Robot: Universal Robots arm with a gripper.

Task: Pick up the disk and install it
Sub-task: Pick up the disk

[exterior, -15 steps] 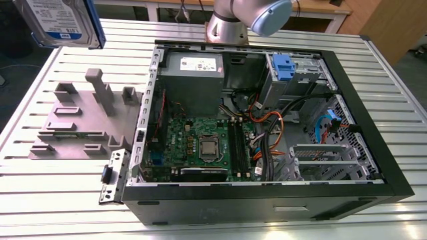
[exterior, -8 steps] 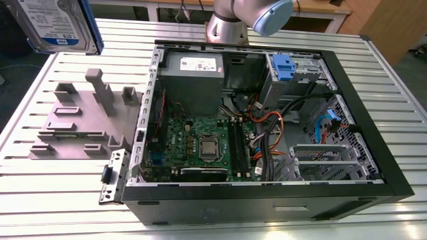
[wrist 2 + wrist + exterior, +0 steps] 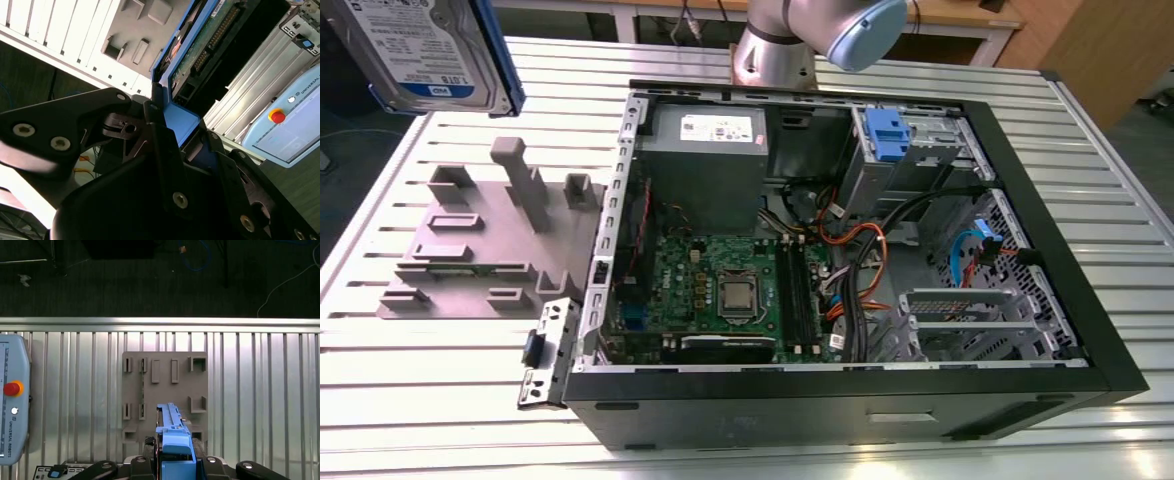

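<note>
Currently, the disk [image 3: 434, 55] is held clear of the slatted table [image 3: 414, 390], high at the exterior view's left, off to the side of the open computer case [image 3: 1107, 330]. In the second wrist view the gripper [image 3: 182, 127] is seen with its jaws closed on the disk's blue carrier frame. In the first wrist view the disk is poised edge-on over the grey fixture plate [image 3: 165, 385].

Bright light glares off the slatted metal table [image 3: 427, 360], while the floor [image 3: 125, 285] beyond it lies dark.
</note>
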